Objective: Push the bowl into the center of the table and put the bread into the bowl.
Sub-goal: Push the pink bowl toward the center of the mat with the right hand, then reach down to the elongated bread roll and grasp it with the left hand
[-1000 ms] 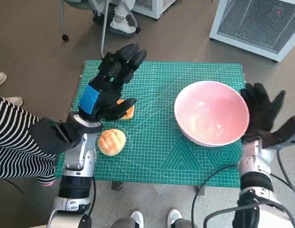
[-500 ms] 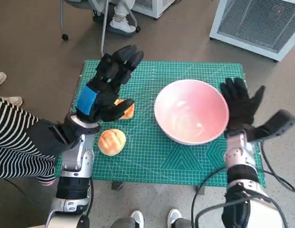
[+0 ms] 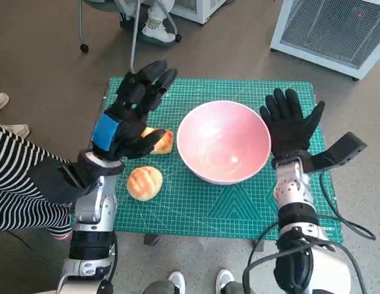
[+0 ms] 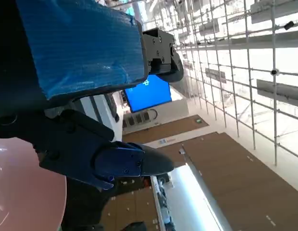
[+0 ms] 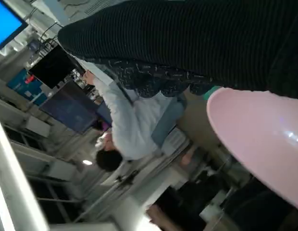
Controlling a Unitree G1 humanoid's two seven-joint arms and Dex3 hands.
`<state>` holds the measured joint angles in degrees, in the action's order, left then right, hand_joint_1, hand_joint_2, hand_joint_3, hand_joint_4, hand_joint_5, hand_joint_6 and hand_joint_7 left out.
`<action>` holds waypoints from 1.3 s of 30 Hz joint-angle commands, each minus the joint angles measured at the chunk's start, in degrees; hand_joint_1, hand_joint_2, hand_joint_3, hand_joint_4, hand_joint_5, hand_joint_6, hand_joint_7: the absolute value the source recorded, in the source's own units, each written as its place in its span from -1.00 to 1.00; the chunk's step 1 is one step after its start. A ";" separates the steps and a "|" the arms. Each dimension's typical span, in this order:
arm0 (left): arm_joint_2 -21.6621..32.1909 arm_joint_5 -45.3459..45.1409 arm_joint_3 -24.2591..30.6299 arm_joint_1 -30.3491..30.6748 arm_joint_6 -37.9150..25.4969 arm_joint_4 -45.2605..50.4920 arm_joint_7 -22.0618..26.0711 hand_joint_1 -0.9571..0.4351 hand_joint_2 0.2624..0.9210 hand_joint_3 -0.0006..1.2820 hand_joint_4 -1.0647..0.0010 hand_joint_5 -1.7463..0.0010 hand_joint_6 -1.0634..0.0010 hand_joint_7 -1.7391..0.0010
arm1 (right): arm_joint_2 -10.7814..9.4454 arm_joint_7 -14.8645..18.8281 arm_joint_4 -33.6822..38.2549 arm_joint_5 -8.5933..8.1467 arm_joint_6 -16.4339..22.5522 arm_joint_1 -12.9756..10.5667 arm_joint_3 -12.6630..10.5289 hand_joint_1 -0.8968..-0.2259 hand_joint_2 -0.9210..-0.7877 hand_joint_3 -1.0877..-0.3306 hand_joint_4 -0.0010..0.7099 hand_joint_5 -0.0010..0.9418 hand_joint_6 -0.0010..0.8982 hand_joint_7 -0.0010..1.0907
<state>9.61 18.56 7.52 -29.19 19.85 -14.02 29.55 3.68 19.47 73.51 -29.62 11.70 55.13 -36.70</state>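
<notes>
A pink bowl (image 3: 224, 141) stands on the green cutting mat (image 3: 208, 202), near its middle. My right hand (image 3: 289, 126) is spread flat against the bowl's right rim, holding nothing. My left hand (image 3: 130, 109) hovers open above the mat's left part, fingers apart. Under its thumb lies an orange bread piece (image 3: 162, 141), partly hidden. A round golden bun (image 3: 144, 182) sits near the mat's front left. The bowl's rim also shows in the left wrist view (image 4: 24, 192) and the right wrist view (image 5: 259, 139).
A person in a striped sleeve (image 3: 18, 184) is at the left edge. Chair legs and feet (image 3: 154, 27) are beyond the table. A white ventilated unit (image 3: 337, 30) stands at the back right. A person in white (image 5: 134, 130) appears in the right wrist view.
My right hand has pushed the bowl leftward from the mat's right side toward its middle. My left hand has drifted slightly left; the breads have not moved.
</notes>
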 commanded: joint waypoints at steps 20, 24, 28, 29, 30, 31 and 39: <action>-0.56 -0.61 -0.06 0.62 2.54 -1.54 -0.84 -0.56 1.00 -0.56 0.66 0.92 0.98 0.41 | 3.60 -3.96 -2.41 14.64 11.35 -1.24 12.11 -0.28 -1.00 -0.45 -0.53 -0.94 -0.74 -0.34; -1.38 -0.88 -0.57 -0.32 2.18 -1.80 -1.58 -0.56 1.00 -0.55 0.66 0.92 0.97 0.40 | 5.03 -2.41 -5.27 18.20 16.93 -2.29 15.77 -0.33 -1.00 -0.39 -0.49 -0.94 -0.73 -0.34; -2.11 -1.44 -1.40 -1.05 1.67 -1.12 -2.54 -0.55 1.00 -0.54 0.65 0.93 0.98 0.35 | 6.07 -0.27 -8.86 19.66 21.67 -3.53 18.02 -0.37 -1.00 -0.35 -0.47 -0.94 -0.74 -0.34; -2.26 -1.64 -1.63 -1.22 1.60 -0.95 -2.80 -0.55 1.00 -0.54 0.64 0.94 0.99 0.34 | 6.26 0.14 -9.86 19.86 22.68 -3.85 18.43 -0.38 -1.00 -0.34 -0.47 -0.95 -0.74 -0.33; -2.43 -1.80 -1.89 -1.45 1.51 -0.82 -3.03 -0.55 1.00 -0.54 0.64 0.94 0.99 0.34 | 6.35 0.70 -11.43 19.77 23.73 -4.37 18.76 -0.38 -1.00 -0.34 -0.47 -0.95 -0.74 -0.33; -2.53 -1.91 -2.09 -1.60 1.45 -0.75 -3.19 -0.55 1.00 -0.53 0.64 0.94 0.99 0.33 | 6.41 1.07 -12.50 19.64 24.41 -4.74 19.01 -0.38 -1.00 -0.31 -0.47 -0.95 -0.73 -0.33; -2.92 -1.33 -3.13 -3.25 0.36 -0.32 -3.01 -0.54 1.00 -0.51 0.65 0.94 1.00 0.32 | 5.40 3.33 -27.62 18.31 27.35 -11.35 22.11 -0.54 -1.00 -0.08 -0.43 -0.95 -0.63 -0.25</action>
<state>6.66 17.66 4.86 -30.97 20.85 -15.12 26.47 9.62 21.90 50.43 -11.18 38.90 47.94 -15.97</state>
